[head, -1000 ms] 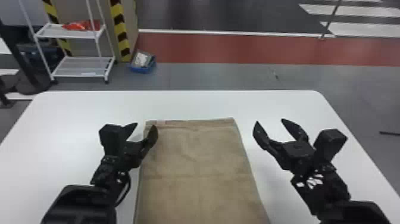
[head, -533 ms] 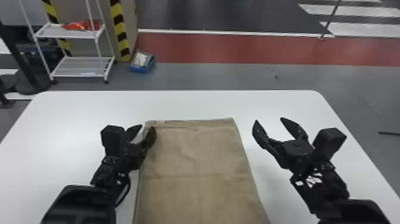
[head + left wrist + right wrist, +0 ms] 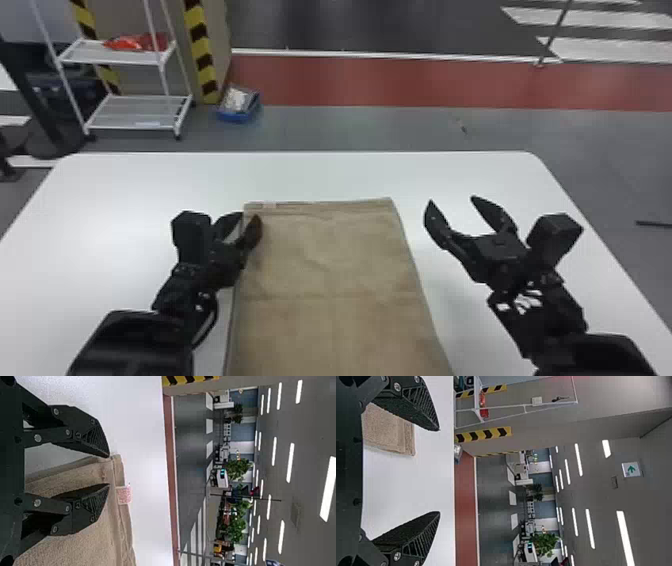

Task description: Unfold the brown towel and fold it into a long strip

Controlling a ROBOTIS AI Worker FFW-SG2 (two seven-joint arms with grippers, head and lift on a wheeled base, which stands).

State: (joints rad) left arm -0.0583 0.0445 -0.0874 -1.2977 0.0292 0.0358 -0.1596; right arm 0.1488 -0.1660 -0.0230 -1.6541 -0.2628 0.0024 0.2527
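While the brown towel (image 3: 330, 260) lies on the white table (image 3: 500, 175), a small pale label (image 3: 123, 494) with reddish print marks its far edge, near the left corner. The fabric is tan and flat, lightly wrinkled. The left gripper (image 3: 249, 216), fingers parted, is at that corner; the right gripper (image 3: 452, 200), spread wider, is to the towel's right, apart from it.
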